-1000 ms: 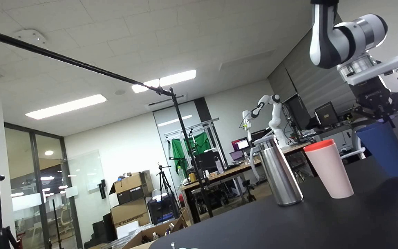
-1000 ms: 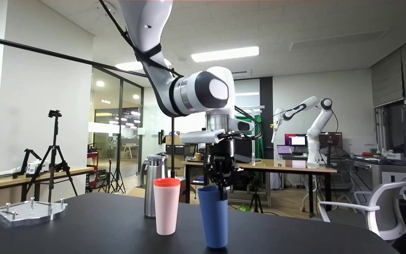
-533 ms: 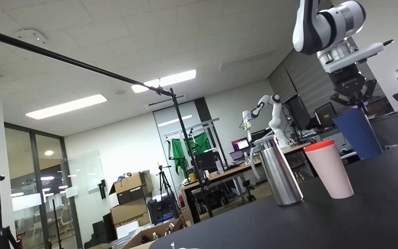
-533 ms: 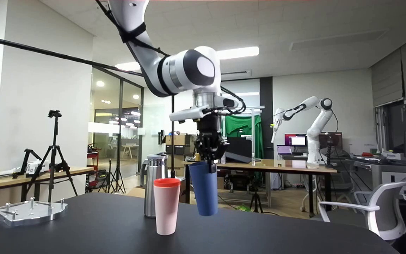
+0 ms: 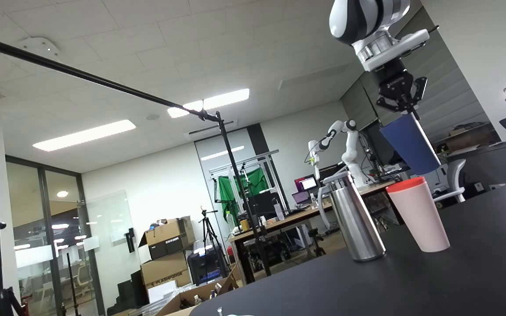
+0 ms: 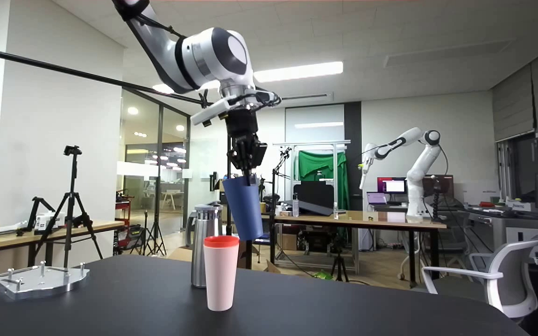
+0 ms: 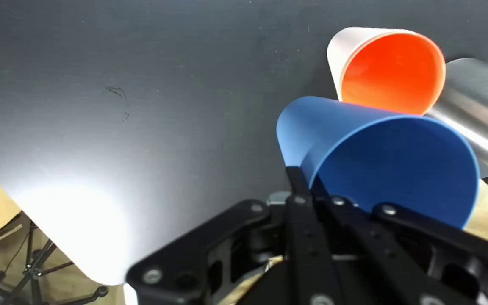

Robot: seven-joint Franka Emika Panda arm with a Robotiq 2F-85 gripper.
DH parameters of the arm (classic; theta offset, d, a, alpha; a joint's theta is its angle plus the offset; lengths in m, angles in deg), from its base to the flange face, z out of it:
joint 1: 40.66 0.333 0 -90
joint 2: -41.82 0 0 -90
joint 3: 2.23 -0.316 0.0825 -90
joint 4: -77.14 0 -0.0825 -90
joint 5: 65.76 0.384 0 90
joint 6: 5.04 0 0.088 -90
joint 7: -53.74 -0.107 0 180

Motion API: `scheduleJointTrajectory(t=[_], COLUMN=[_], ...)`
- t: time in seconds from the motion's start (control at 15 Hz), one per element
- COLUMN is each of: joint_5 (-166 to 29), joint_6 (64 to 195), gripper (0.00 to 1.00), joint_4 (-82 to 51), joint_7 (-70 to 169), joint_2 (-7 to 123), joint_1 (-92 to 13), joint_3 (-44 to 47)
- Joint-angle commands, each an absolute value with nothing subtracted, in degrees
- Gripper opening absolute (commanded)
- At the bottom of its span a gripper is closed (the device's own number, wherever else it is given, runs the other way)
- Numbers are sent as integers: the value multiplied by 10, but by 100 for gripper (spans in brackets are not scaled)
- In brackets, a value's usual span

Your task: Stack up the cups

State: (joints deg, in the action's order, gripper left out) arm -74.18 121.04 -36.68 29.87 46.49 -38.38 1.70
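The blue cup (image 5: pixel 411 145) hangs tilted in the air, held by my gripper (image 5: pixel 411 113), just above the white cup (image 5: pixel 421 219). My gripper (image 7: pixel 307 180) is shut on the blue cup's (image 7: pixel 324 123) rim wall, one finger inside and one outside. The white cup (image 6: pixel 220 282) stands upright on the table with the red cup (image 6: pixel 221 241) nested in it; only the red rim and inside show. In the wrist view the red inside (image 7: pixel 392 72) lies just beyond the blue cup. In an exterior view the blue cup's (image 6: pixel 243 207) base is above and right of the red rim.
A tall shiny metal cylinder with a handle (image 6: pixel 199 256) stands close beside the white cup, also in the wrist view (image 7: pixel 481 97). A metal plate with posts (image 6: pixel 40 280) lies on the black table (image 6: pixel 133 303). The table's curved edge (image 5: pixel 279 276) shows.
My gripper has lifted the blue cup off the table and carried it up and left in both exterior views, toward the white and red cups. Those cups have not moved.
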Motion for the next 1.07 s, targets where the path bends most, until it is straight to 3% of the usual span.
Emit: scheduleJointTrajectory(t=[0.0,1.0], joint_5=[-809,-682], joint_6=[1152,1116], gripper=[1,1], joint_4=[-329,-284], joint_7=[236,320], joint_2=[455,472], joint_1=[-377,-385], joint_3=[2,-17])
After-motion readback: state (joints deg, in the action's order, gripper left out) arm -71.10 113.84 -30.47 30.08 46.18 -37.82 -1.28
